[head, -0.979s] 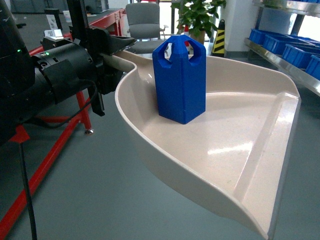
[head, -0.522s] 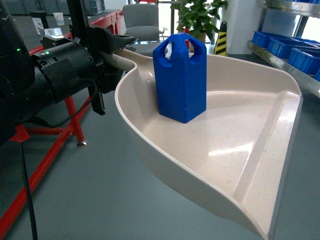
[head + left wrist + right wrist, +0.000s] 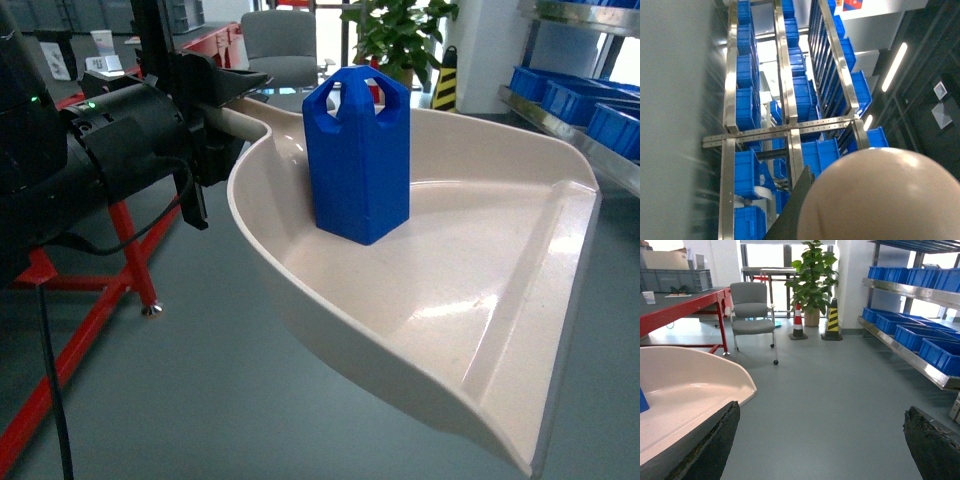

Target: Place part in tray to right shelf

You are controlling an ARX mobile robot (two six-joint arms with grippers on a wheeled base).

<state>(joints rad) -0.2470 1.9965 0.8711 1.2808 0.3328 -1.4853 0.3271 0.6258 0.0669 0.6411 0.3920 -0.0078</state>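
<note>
The small bright-blue faceted plastic part is standing upright, long axis vertical, handle cutouts on top, toward the back of the big cream-white glossy dustpan-shaped tray. The left gripper is clamping the tray's handle, lip pointing right toward the steel shelf. The right gripper is hanging wide open over the floor.

My left arm is matte black — a chunky cylindrical wrist with a small green light glowing near its top and a thin black cable looping beneath. My right gripper shows two dark fingers — worn, rough-edged pads.
</note>
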